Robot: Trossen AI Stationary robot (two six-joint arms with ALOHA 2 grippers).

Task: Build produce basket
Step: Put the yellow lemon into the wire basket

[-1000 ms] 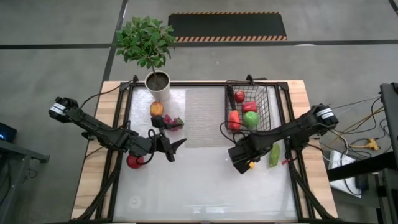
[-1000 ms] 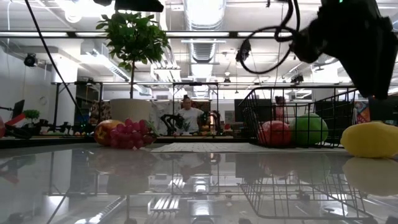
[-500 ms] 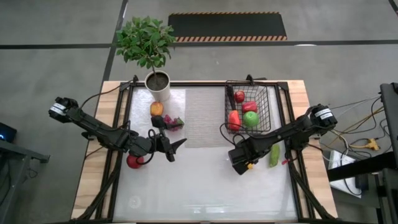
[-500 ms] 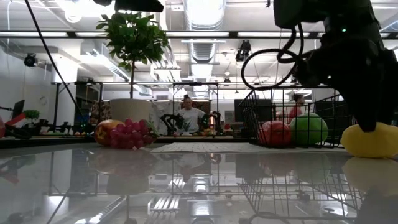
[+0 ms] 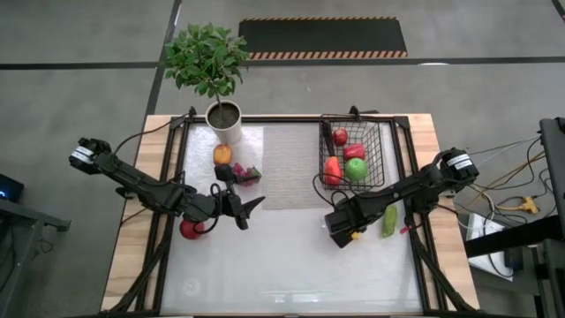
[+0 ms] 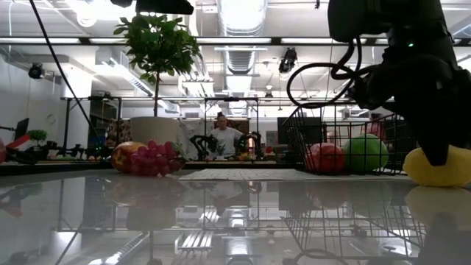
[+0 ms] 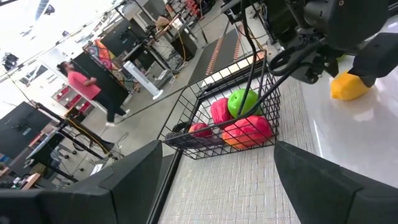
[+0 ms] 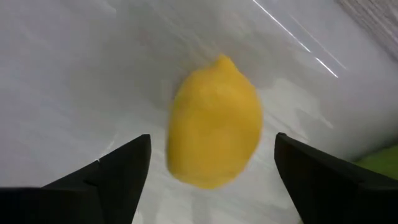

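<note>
The black wire basket (image 5: 378,141) stands at the table's far right and holds a red apple (image 5: 340,136), red peppers (image 5: 332,170) and a green apple (image 5: 357,169). A yellow lemon (image 8: 214,124) lies on the table, nearer than the basket. My right gripper (image 8: 211,149) points down over it, open, one finger on either side and clear of it. A green cucumber (image 5: 389,220) lies just right of it. My left gripper (image 5: 245,210) hovers open at the table's left, holding nothing. A red apple (image 5: 190,230) lies beside that arm.
A white pot with a leafy plant (image 5: 224,122) stands at the far left. An orange fruit (image 5: 222,154), purple grapes (image 5: 252,174) and a dark piece (image 5: 225,171) lie near it. A grey mat (image 5: 290,163) lies left of the basket. The table's nearest strip is bare.
My right gripper has come down toward the lemon, still pointing down and still open; its fingers now stand low around the fruit. The lemon has stayed where it was.
</note>
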